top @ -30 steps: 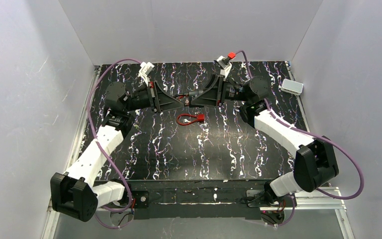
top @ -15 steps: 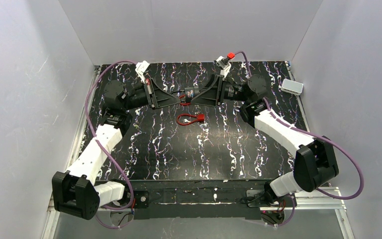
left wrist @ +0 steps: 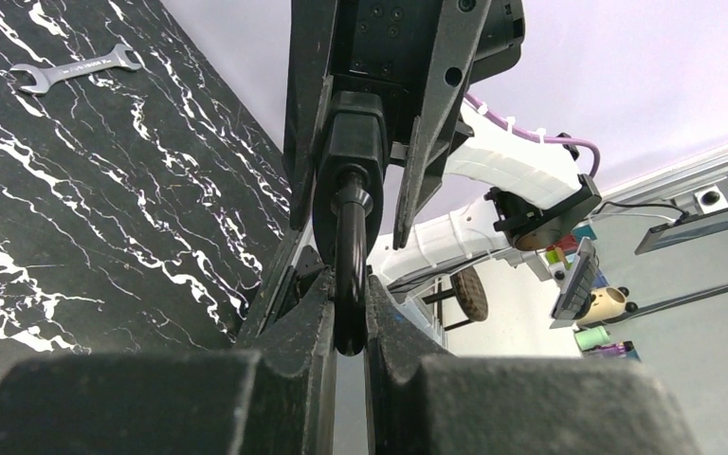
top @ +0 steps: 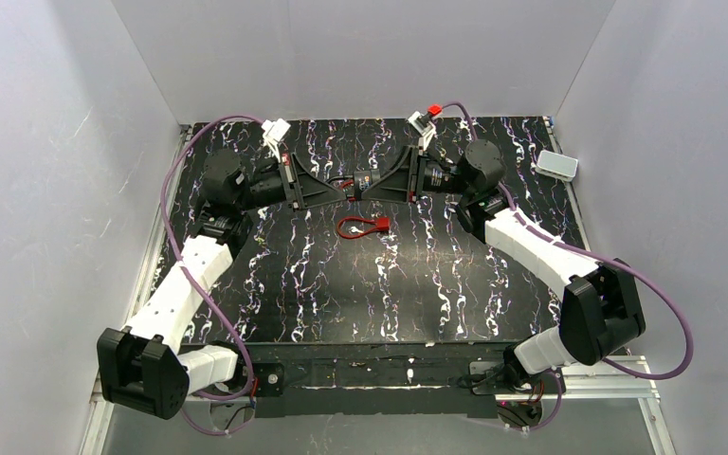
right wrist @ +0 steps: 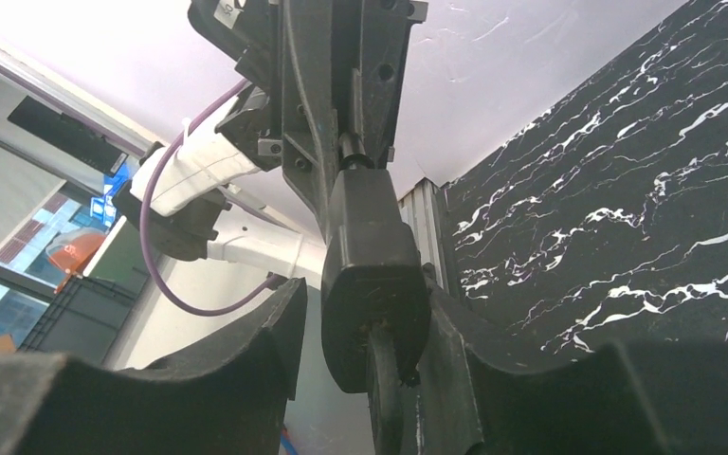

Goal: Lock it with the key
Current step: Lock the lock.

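A black padlock [top: 362, 181] hangs in the air between my two grippers at mid-table, toward the back. My left gripper [left wrist: 349, 289] is shut on its black shackle [left wrist: 351, 246], which runs up into the lock body [left wrist: 355, 142]. My right gripper [right wrist: 365, 284] sits around the lock body [right wrist: 374, 275]. The body leans on one finger and a narrow gap shows to the other finger [right wrist: 280, 322]. A thin dark key [right wrist: 386, 403] sticks out of the body's near end, beside that finger. In the top view, the left gripper [top: 344, 189] and right gripper [top: 368, 185] meet tip to tip.
A red cable loop with a red tag [top: 360, 226] lies on the black marbled table [top: 341, 284] just in front of the grippers. A small wrench [left wrist: 76, 68] lies on the table. A white box [top: 557, 165] sits at the right back edge. Grey walls close in on three sides.
Both wrists have turned slightly and the right gripper has shifted a little toward the left one. The padlock stays between them. The red loop has not moved.
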### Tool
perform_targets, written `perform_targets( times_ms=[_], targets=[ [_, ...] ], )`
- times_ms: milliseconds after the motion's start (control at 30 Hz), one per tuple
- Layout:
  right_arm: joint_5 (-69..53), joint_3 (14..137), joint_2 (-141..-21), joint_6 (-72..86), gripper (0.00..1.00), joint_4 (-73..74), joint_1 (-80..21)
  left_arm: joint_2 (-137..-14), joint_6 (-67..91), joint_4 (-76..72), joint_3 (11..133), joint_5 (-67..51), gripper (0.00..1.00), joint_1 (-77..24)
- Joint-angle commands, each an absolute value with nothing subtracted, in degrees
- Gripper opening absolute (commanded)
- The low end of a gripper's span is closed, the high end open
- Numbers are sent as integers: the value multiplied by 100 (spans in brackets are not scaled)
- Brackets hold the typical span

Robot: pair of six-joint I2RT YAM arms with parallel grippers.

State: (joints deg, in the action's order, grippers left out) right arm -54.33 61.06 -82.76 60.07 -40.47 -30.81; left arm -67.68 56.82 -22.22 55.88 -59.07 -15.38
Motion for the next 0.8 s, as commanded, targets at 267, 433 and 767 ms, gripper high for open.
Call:
perform_targets(
  times_ms=[267, 433, 767],
  targets=[
    [-5506, 6503, -8209, 5874, 46, -4351, -3259, -6686, 5031, -1635, 6053, -5524, 0, -1816],
    [-5519, 6530, -8242, 5867, 45, -4377, -3320, -6739, 4902, -1494, 6104, -5503, 0, -1928],
    [-5540, 6504, -8218, 5849, 4, -4411, -3319, -6765, 4626, -1241, 6149, -5522, 0, -1985]
  ],
)
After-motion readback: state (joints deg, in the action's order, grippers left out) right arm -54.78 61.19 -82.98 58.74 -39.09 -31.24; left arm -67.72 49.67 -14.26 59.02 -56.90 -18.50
